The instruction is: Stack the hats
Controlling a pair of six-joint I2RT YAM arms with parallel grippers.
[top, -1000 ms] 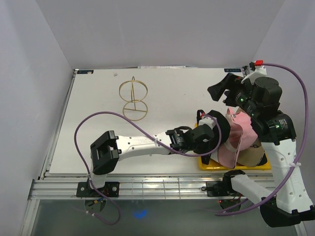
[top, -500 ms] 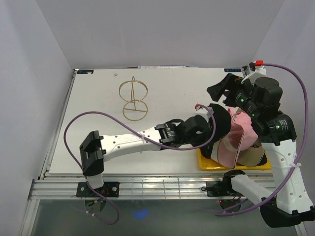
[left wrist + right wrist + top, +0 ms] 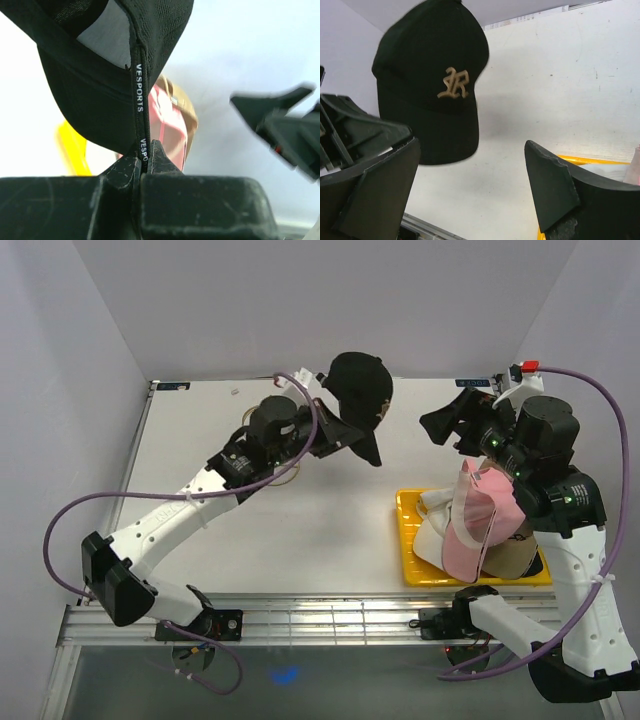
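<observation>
Black fabric hangs in the upper middle of the overhead view: the black cap, with a tan stitched logo on its front, dangles clear of the table from the left gripper. Its jaws are pressed tight on the labelled tape at the cap's edge. The right gripper hovers at the upper right with its jaws spread wide and nothing between them. Down in the lower right, the yellow tray holds the other three: the pink cap sits tilted on top, leaning over the tan cap and the white cap, more a heap than a neat stack. I'd say the job is at an early stage: one hat is in the air, none looks properly nested, and I can't tell where the pile is meant to rise.
</observation>
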